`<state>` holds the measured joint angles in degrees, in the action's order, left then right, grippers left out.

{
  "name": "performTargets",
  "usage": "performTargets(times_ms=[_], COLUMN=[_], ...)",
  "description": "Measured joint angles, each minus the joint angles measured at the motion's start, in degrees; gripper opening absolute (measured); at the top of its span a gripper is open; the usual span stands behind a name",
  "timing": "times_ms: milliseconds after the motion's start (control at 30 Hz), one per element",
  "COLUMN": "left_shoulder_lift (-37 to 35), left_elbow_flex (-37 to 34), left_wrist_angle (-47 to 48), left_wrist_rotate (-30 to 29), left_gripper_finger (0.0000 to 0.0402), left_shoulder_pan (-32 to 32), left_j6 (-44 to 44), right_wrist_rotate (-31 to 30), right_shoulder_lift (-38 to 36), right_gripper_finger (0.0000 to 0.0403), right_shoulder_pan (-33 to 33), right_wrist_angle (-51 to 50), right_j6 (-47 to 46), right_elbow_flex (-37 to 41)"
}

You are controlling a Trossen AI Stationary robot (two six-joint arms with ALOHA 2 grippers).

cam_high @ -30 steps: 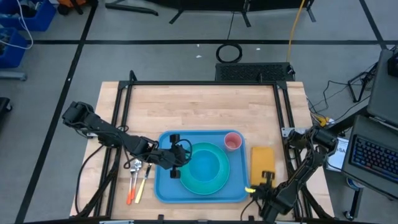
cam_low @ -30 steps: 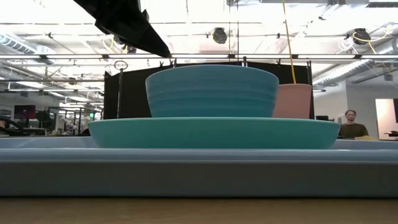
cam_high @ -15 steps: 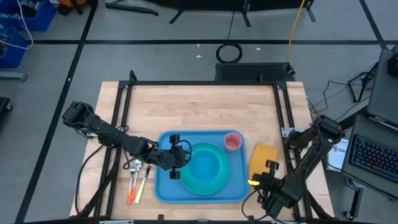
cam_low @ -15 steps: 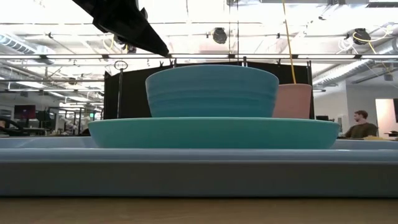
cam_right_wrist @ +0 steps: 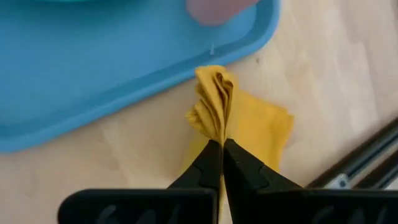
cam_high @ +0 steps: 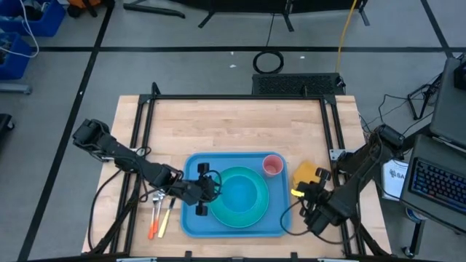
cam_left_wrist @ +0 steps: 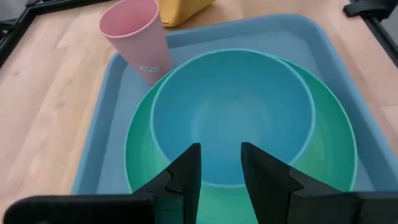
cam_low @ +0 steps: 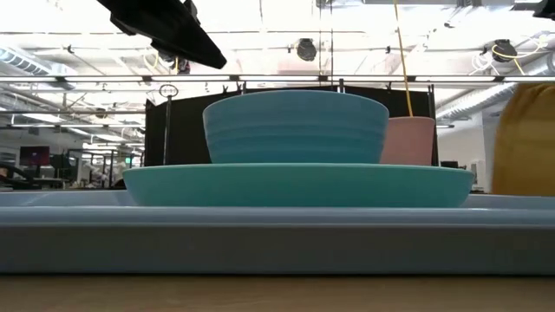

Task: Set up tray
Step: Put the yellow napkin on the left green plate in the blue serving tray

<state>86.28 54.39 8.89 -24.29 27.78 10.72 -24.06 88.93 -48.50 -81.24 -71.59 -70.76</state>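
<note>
The blue tray lies near the table's near edge. It carries a turquoise plate with a teal bowl on it, and a pink cup stands in its far right corner. My left gripper hovers open over the tray's left part, its fingers above the bowl's left rim. My right gripper is just right of the tray, shut on a yellow napkin. The napkin rises at the right edge of the low view. My right gripper pinches a bunched fold of the yellow napkin between its two fingertips. It comes in slanting from the table's near right side. Several layers are gathered upward at the fingers; the napkin's flat part lies on the wood beside the tray's right rim.
A fork and a spoon with orange handles lie on the wood left of the tray. Black frame rails run along the table's left, right and far sides. Bare wood stretches beyond the tray.
My right gripper has moved up and toward the far edge with the napkin's near end. The napkin, flat beside the tray a second ago, is now drawn up and bunched into a shorter heap. My left gripper has drifted a little toward the near edge.
</note>
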Motion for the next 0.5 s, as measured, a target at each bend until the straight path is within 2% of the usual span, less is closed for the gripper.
performTargets(times_ms=[500], left_shoulder_lift=[0.0], left_elbow_flex=[0.0], left_wrist_angle=[-0.2], left_wrist_rotate=[0.0], left_gripper_finger=[0.0120], left_shoulder_pan=[0.6], left_j6=[1.6], right_wrist_rotate=[-4.6], right_shoulder_lift=[-0.7], right_gripper_finger=[0.0000], right_shoulder_pan=[8.9], right_wrist_angle=[-8.8], right_j6=[1.5], right_elbow_flex=[0.0])
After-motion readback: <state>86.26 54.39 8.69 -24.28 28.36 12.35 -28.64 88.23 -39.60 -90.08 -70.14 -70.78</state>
